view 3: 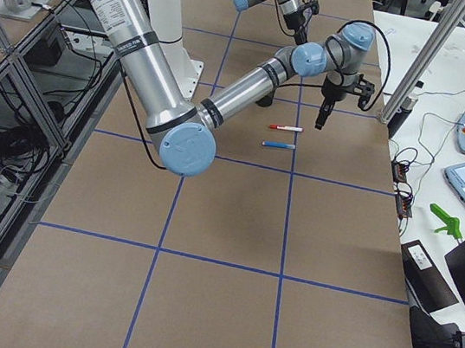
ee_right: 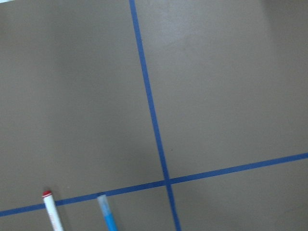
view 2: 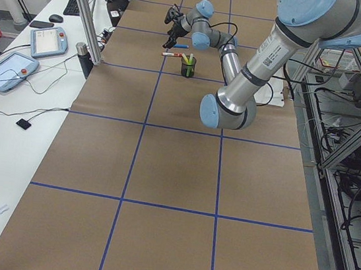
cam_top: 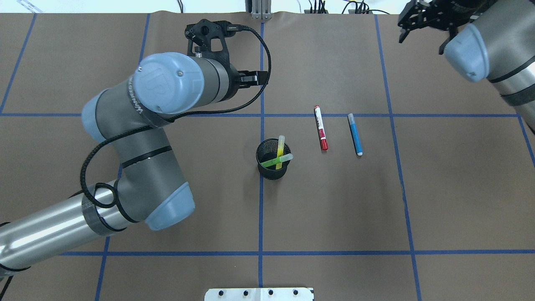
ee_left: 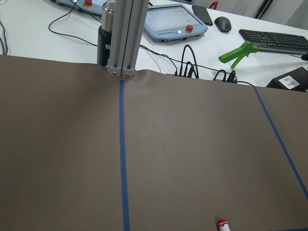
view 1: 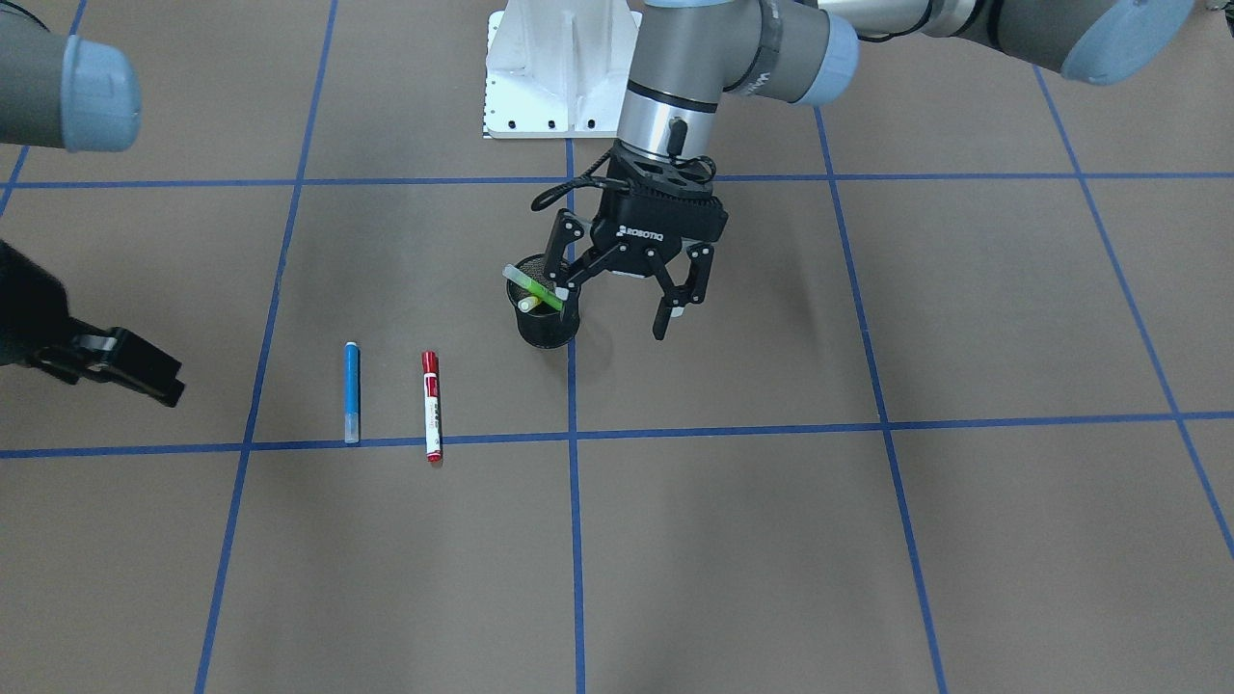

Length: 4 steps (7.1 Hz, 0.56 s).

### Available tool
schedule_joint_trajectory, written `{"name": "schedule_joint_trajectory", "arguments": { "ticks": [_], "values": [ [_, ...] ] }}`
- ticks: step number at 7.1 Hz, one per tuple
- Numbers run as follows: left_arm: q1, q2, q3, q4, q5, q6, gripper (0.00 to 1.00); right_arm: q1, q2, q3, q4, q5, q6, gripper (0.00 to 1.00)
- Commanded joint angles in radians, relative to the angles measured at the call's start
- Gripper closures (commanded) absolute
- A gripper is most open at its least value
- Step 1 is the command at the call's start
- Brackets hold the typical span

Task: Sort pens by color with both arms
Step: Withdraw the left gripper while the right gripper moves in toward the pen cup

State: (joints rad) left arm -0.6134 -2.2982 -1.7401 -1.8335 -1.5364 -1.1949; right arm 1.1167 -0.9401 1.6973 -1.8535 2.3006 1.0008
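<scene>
Lime green pen [cam_top: 269, 162] & yellow pen [cam_top: 281, 146] both tilted in black mesh cup [cam_top: 271, 172], crossing each other. Overhead view: red-capped marker [cam_top: 321, 133], white barrel, flat at cup's 2 o'clock. Blue pen [cam_top: 355, 134] flat just beside it, 3 o'clock side, approx parallel. Left gripper [view 1: 614, 323] hangs near cup, jaws wide.

four pens: one blue marker [cam_top: 355, 134], one red-capped marker [cam_top: 321, 127], one lime green marker [cam_top: 269, 162], one yellow marker [cam_top: 281, 144]. one black mesh cup [cam_top: 271, 174]. two robot arms: left arm [cam_top: 138, 167], right arm [cam_top: 501, 50].
</scene>
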Motion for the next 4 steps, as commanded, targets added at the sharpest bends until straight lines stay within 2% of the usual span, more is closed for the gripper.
{"name": "schedule_joint_trajectory", "arguments": {
  "ticks": [1, 4],
  "values": [
    [-0.07, 0.063, -0.024, 0.022, -0.134, 0.087, 0.01, -0.137, 0.072, -0.001, 0.0, 0.01, 0.436, 0.01],
    [-0.14, 0.144, -0.022, 0.022, -0.339, 0.098, 0.01, -0.248, 0.115, -0.002, -0.007, -0.003, 0.977, 0.02]
  ]
}}
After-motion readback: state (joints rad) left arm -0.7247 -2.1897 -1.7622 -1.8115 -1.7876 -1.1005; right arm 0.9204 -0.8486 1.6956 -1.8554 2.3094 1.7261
